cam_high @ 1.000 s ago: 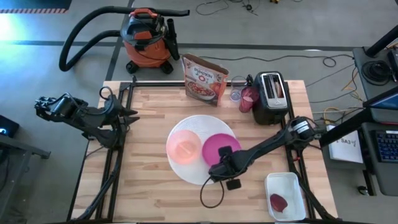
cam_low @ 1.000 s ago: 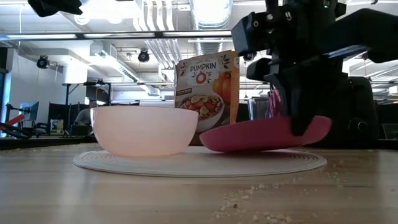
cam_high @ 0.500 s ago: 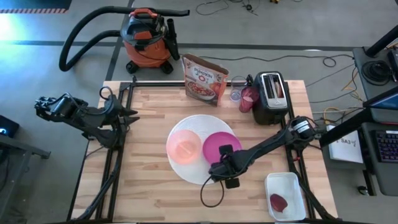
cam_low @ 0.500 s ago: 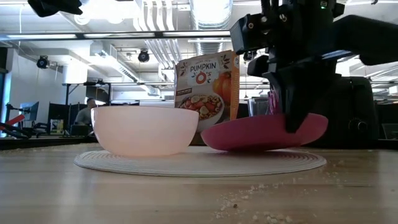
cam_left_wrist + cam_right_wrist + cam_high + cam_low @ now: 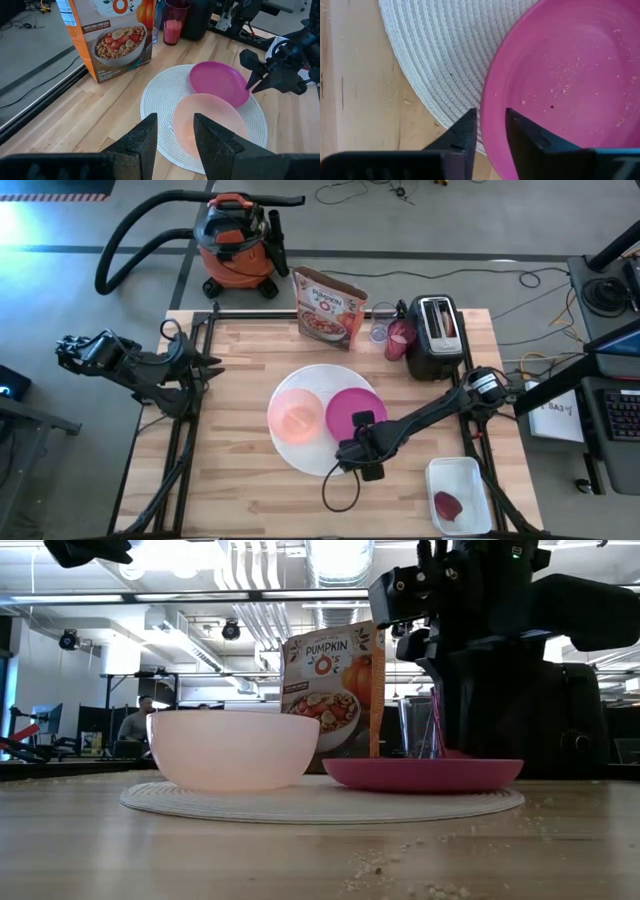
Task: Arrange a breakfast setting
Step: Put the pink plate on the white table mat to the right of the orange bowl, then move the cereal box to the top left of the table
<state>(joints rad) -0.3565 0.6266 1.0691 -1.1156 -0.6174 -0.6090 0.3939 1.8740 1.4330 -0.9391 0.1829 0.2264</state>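
Crumbs: nearest you, pale crumbs [image 5: 390, 865] lie scattered on the wooden table [image 5: 240, 350], whose planks are light with a clear grain
Tray: a white rectangular tray [image 5: 460, 492] sits at the near right corner with something dark red in it; you cannot tell what
Right gripper: the right gripper [image 5: 347, 448] is at the near rim of the magenta plate [image 5: 345, 408], its jaws a little apart astride that rim and not pinching it
Magenta plate: round, shallow, smooth and matt, dusted with crumbs; it lies flat on the white round mat [image 5: 320, 378]
Mat: a wide disc, ribbed in rings like woven cord
Bowl: the pale pink bowl [image 5: 295, 416] stands upright on the mat just beside the plate, smooth, deep and rounded
Left gripper: the left gripper [image 5: 175, 120] waits over the table just inside its left edge, jaws slightly spread on nothing
Far edge: a cardboard cereal box [image 5: 327, 307], a clear glass [image 5: 379, 334], a see-through pink cup [image 5: 399, 338] and a black toaster [image 5: 435, 335]
Progress: by my reading you are about midway; plate and bowl are placed, while cup and glass wait at the back and no spoon shows
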